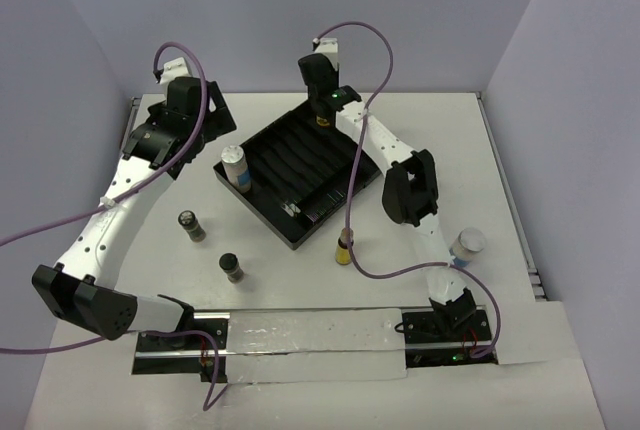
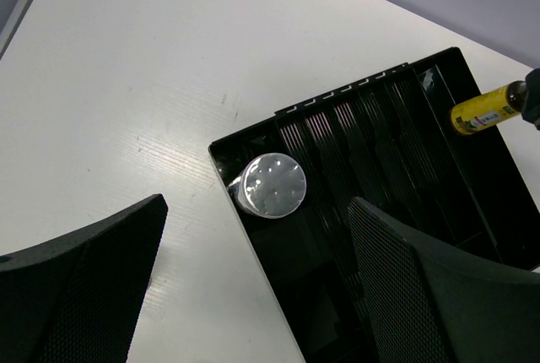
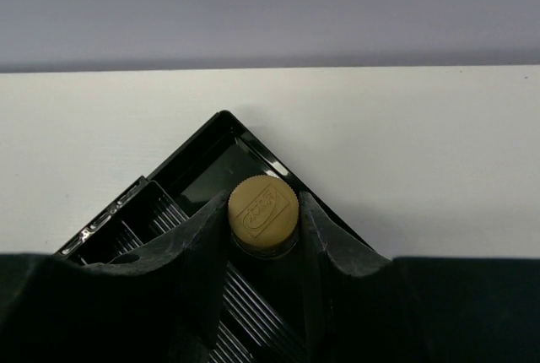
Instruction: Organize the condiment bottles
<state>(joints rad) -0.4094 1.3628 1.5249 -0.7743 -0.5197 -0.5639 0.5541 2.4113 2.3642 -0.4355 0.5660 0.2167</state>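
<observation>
White table (image 1: 450, 130), lavender walls; black ridged tray (image 1: 300, 165) at centre. Clamped in right gripper (image 1: 326, 110): amber bottle (image 3: 263, 215), held just below its cap over tray's 12 o'clock corner; seating not discernible. Spread wide and empty: left gripper (image 2: 257, 207), above white-lidded bottle (image 1: 233, 158) standing in the 9 o'clock corner. Loose on table: dark bottle (image 1: 191, 225) at 8 o'clock, another dark bottle (image 1: 232, 266) at 7, second amber bottle (image 1: 344, 248) at 5, second white-lidded bottle (image 1: 467, 246) at 4. Risks: toppling on ridges if released tilted or high; right forearm (image 1: 375, 140) sweeping the 5 o'clock bottle on withdrawal.
</observation>
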